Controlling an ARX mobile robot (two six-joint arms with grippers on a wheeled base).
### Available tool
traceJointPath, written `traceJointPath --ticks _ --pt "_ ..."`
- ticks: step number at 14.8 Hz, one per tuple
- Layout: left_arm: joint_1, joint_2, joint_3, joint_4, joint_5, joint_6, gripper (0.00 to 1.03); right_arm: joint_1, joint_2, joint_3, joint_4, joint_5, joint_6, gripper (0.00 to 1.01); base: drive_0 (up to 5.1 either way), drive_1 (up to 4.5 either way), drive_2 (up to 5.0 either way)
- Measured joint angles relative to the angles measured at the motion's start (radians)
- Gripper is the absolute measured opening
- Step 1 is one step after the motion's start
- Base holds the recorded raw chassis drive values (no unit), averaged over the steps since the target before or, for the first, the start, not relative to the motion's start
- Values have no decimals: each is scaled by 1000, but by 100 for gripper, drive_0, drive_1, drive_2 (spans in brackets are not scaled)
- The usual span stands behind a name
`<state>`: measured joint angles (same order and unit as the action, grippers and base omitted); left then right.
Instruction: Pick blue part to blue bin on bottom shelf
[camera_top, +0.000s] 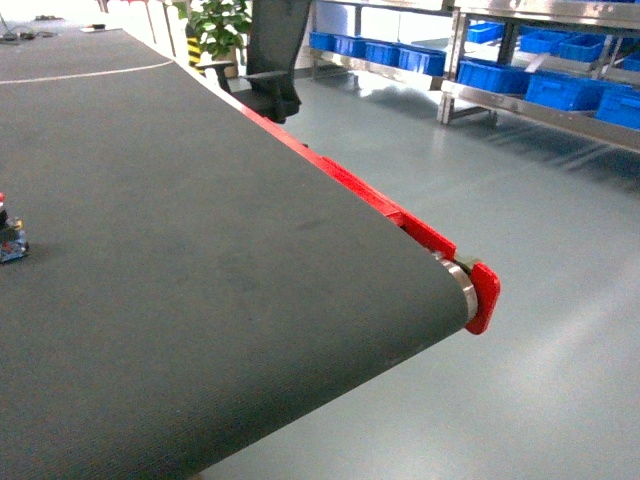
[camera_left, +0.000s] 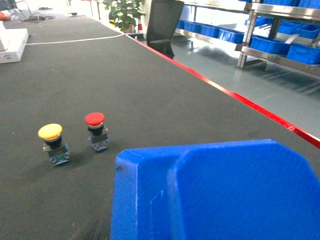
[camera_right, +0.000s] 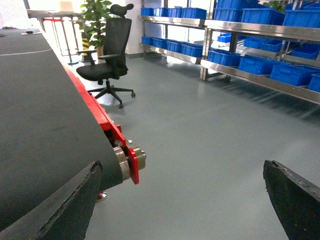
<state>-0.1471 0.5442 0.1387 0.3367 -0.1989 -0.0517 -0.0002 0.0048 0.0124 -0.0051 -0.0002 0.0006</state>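
A large blue part fills the lower right of the left wrist view, very close to the camera and above the dark belt. It covers my left gripper's fingers, which do not show beside it, so the left gripper reads as shut on it. My right gripper is open, its two dark fingers wide apart over bare floor just past the belt's end roller. Across the floor stands a steel rack; several blue bins sit on its bottom shelf, also in the head view.
A yellow push button and a red one stand on the belt left of the blue part. A red guard caps the belt's end. A black office chair stands beside the belt. A white box lies far back.
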Motion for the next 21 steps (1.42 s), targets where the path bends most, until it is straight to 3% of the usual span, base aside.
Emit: traceJointPath --ticks 21 --pt "0 0 0 0 0 0 44 0 0 0 0 0 0 98 -163 -163 -163"
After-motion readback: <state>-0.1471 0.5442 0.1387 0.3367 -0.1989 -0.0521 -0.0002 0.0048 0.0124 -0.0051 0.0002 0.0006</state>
